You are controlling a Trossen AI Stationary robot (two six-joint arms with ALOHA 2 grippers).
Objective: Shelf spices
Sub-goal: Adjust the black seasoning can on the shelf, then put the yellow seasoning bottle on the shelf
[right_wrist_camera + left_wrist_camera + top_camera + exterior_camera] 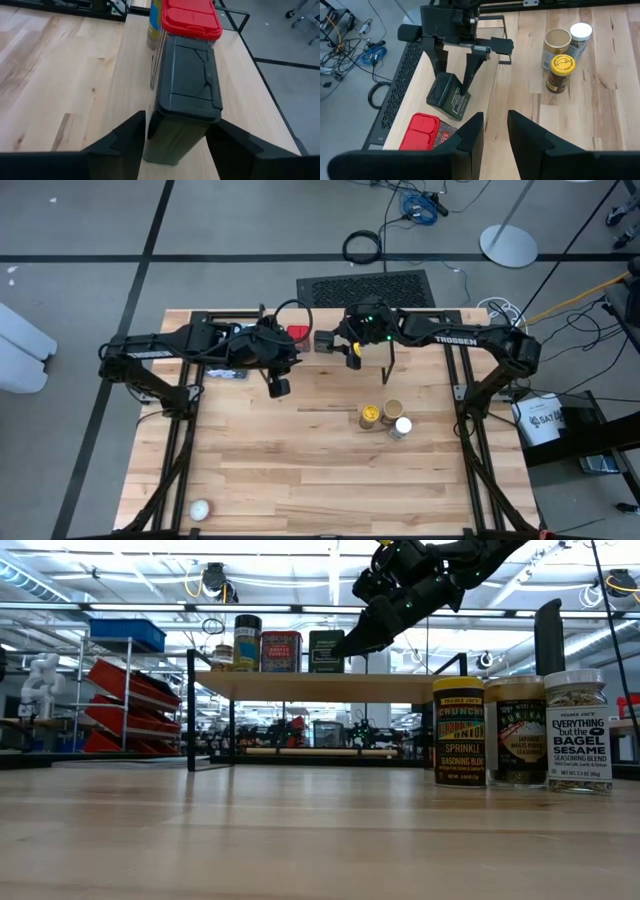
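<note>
The shelf [320, 686] stands at the table's far edge. On its plank stand a dark-lidded jar [247, 643], the red tin [281, 651] and the black square tin [326, 651] in a row. My right gripper [175, 145] is open, with one finger on either side of the black tin [187, 100] and a narrow gap at each side. My left gripper [495, 125] hangs open and empty above the table in front of the shelf [278, 385]. The yellow-lidded jar [369, 416], tan-lidded jar [393, 410] and white-lidded jar [401, 426] stand bunched on the tabletop.
A small white ball [200, 509] lies near the table's front left corner. A flat package [228, 373] lies under the left arm. The wide near half of the tabletop [300, 470] carries nothing else. A black floor grille [366, 287] lies beyond the far edge.
</note>
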